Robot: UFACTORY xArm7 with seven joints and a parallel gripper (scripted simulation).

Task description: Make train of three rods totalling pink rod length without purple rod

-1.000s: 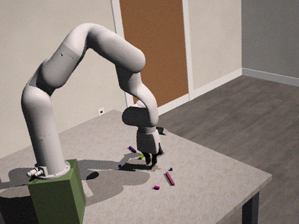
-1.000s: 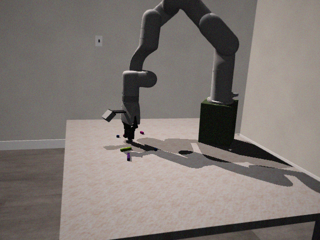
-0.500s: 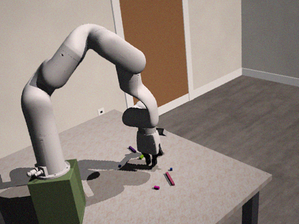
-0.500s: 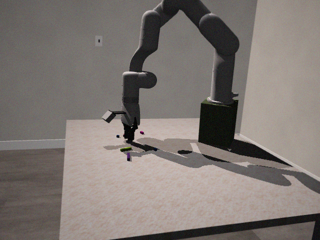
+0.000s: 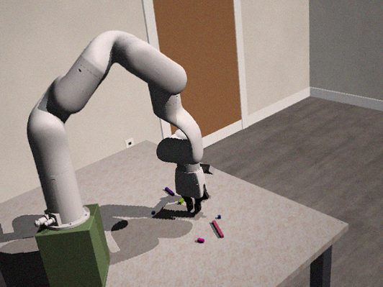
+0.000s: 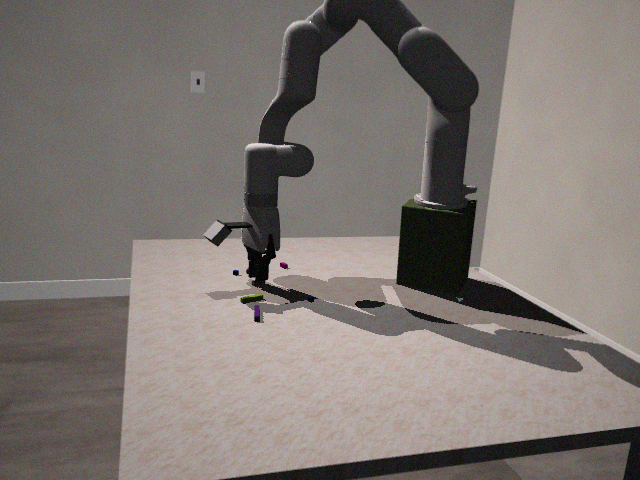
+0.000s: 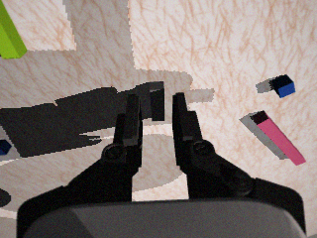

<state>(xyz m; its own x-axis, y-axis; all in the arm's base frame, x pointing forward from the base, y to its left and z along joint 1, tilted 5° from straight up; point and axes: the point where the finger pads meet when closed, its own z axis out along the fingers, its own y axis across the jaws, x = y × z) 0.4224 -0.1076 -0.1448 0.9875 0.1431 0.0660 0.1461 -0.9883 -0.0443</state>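
I have the jaws part-spread, holding nothing, straddling the grey rod (image 7: 157,101) at 12 o'clock; off-centre closing could skew it.

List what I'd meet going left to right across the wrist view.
Blue rod at the left edge → lime rod → grey rod between the fingertips → pink rod → second blue rod.
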